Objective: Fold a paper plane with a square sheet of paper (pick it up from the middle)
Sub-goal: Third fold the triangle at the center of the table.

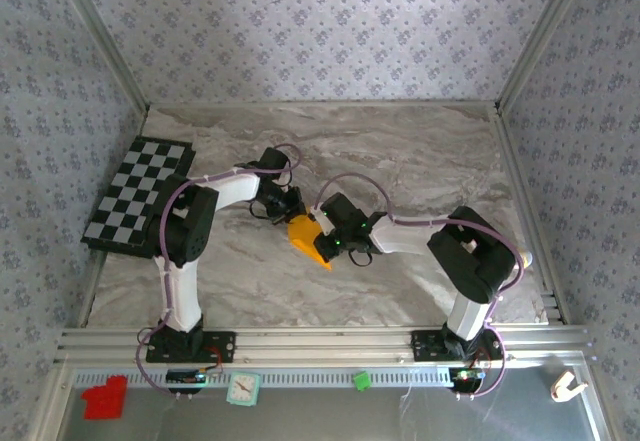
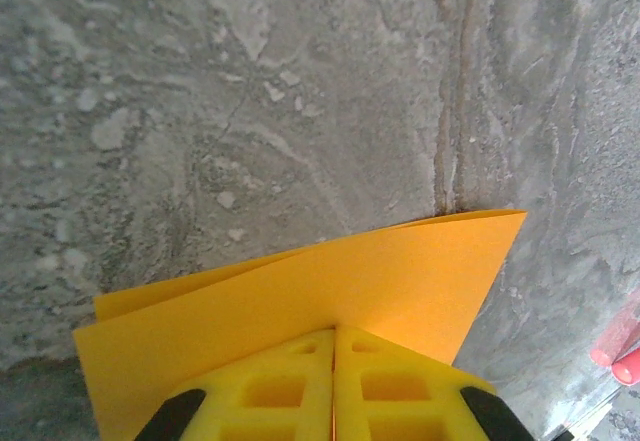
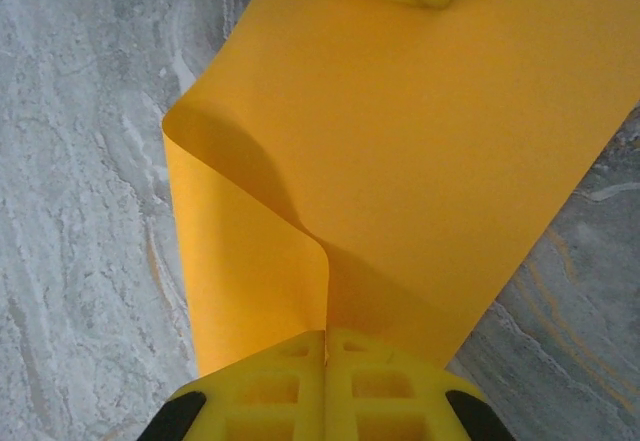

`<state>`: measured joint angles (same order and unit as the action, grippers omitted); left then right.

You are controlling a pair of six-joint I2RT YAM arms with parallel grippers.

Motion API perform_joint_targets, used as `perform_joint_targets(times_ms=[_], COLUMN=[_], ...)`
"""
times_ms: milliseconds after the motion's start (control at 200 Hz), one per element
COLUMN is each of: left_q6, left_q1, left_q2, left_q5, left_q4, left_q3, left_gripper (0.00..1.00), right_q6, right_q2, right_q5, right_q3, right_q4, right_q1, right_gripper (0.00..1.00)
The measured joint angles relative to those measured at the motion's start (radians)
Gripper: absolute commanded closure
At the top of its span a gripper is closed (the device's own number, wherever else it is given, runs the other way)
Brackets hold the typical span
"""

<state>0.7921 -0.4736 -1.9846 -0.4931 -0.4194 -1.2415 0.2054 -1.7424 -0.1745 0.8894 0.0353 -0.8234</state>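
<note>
— Yellow fingers (image 2: 270,391) sit right up close to us, and we see them pressed together on the orange paper (image 2: 330,281). That is the left gripper (image 2: 333,333), pinching one edge.
— We see the same on the other side. The right gripper (image 3: 326,336) is squeezed tight on the paper too, right where it bends into a soft curl.
— So where is the paper?
— From above, we find it between the two grippers, over the middle of the table (image 1: 420,151). We cannot tell if it touches the table.
— What could go wrong, do we think?
— If the two arms pull apart, we think the thin paper could rip. If they push together, it could get a crease in the wrong spot, because the bend is loose and round. And each pinch holds only a little bit of edge, so the paper could slip out.
— Which way does it point?
— From above, its long line runs from the far left, by the left gripper, down to the near right. Its thin tip points at the near edge of the table, a little to the right.
</note>
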Motion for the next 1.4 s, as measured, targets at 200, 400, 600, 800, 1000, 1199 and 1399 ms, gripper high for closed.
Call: perform_joint_targets(times_ms=[200, 400, 600, 800, 1000, 1199, 1399], left_q6=[0.0, 0.0, 0.0, 0.0, 0.0, 0.0, 0.0], left_q1=[0.0, 0.0, 0.0, 0.0, 0.0, -0.001, -0.004], left_q2=[0.0, 0.0, 0.0, 0.0, 0.0, -0.002, -0.002], left_q5=[0.0, 0.0, 0.0, 0.0, 0.0, 0.0, 0.0], left_q4=[0.0, 0.0, 0.0, 0.0, 0.0, 0.0, 0.0], left_q3=[0.0, 0.0, 0.0, 0.0, 0.0, -0.002, -0.002], left_gripper=[0.91, 0.92, 0.91, 0.92, 0.91, 0.92, 0.92], right_q6=[0.007, 0.009, 0.01, 0.015, 0.016, 0.016, 0.016], right_q2=[-0.01, -0.016, -0.019, -0.019, -0.013, -0.006, -0.005], right_q5=[0.003, 0.003, 0.008, 0.025, 0.032, 0.037, 0.041], right_q3=[0.007, 0.016, 0.018, 0.018, 0.018, 0.018, 0.018], right_q4=[0.003, 0.005, 0.007, 0.008, 0.019, 0.039, 0.045], right_q1=[-0.002, -0.004, -0.006, -0.01, -0.01, -0.01, -0.01], right_gripper=[0.96, 0.96, 0.96, 0.96, 0.96, 0.96, 0.96])
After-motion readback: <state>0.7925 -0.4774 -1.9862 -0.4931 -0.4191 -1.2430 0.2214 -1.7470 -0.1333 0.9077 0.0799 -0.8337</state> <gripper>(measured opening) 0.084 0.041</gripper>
